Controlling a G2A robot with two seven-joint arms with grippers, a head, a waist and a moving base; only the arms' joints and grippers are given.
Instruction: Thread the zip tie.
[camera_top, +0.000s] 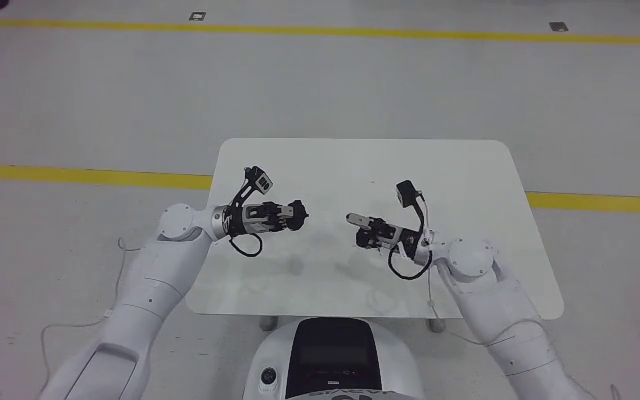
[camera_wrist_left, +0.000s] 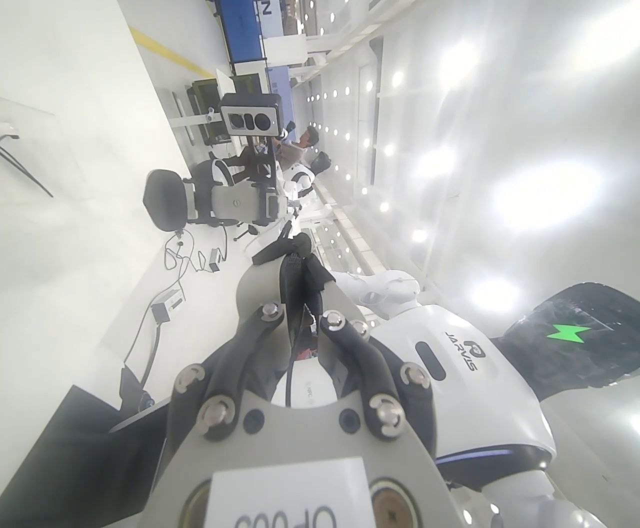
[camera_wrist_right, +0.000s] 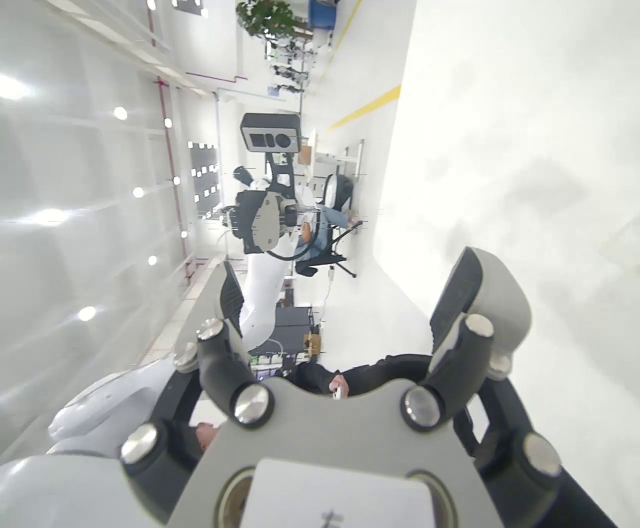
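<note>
Zip tie, a thin black plastic strip (camera_wrist_left: 299, 325), looks pinched between the closed jaws of the left gripper (camera_top: 298, 213), though its ends are hard to make out. Right gripper (camera_top: 351, 218), jaws spread wide and holding nothing, faces it from the right. Both hang over the white rectangular table (camera_top: 480, 180).
</note>
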